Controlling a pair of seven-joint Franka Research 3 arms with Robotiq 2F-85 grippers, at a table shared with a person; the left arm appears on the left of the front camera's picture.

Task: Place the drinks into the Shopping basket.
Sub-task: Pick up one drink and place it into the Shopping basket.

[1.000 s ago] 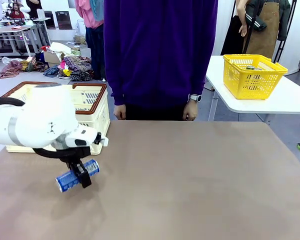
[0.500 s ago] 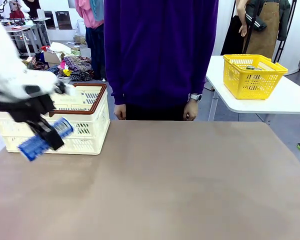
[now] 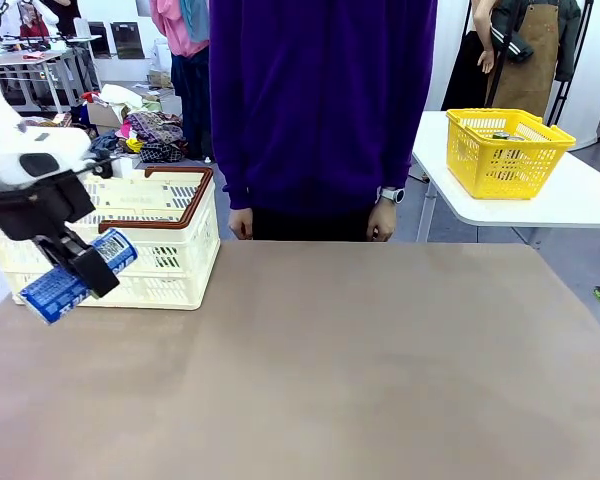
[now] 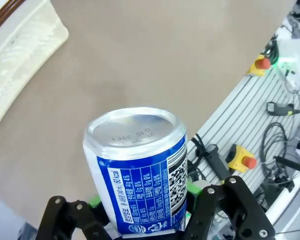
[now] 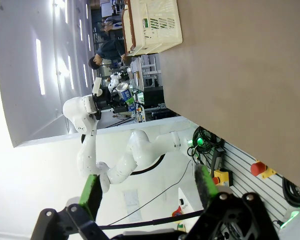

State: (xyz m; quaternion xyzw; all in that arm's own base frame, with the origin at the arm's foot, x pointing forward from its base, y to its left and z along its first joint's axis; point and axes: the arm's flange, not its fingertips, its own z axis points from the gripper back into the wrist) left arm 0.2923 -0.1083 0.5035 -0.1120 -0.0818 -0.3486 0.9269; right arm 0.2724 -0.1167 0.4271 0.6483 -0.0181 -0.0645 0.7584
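Note:
My left gripper (image 3: pixel 82 264) is shut on a blue drink can (image 3: pixel 48 288) with white lettering and holds it tilted in the air, in front of the near wall of the cream Shopping basket (image 3: pixel 170 256). In the left wrist view the blue can (image 4: pixel 140 170) points its silver end at the camera between my black fingers (image 4: pixel 225 202), and a corner of the Shopping basket (image 4: pixel 20 60) lies at the upper left. My right gripper (image 5: pixel 147 192) stands open with nothing between its green pads (image 5: pixel 205 184), far from the Shopping basket (image 5: pixel 150 22).
A person in a purple top (image 3: pixel 320 100) stands at the far edge, hands hanging at the table's rim. A smaller yellow mesh basket (image 3: pixel 508 150) sits on a white side table at the right. The brown tabletop (image 3: pixel 360 360) stretches bare across the middle and right.
My left arm lifted the blue can off the table and carried it left and up to the basket's near wall. In the last half second it kept moving slowly.

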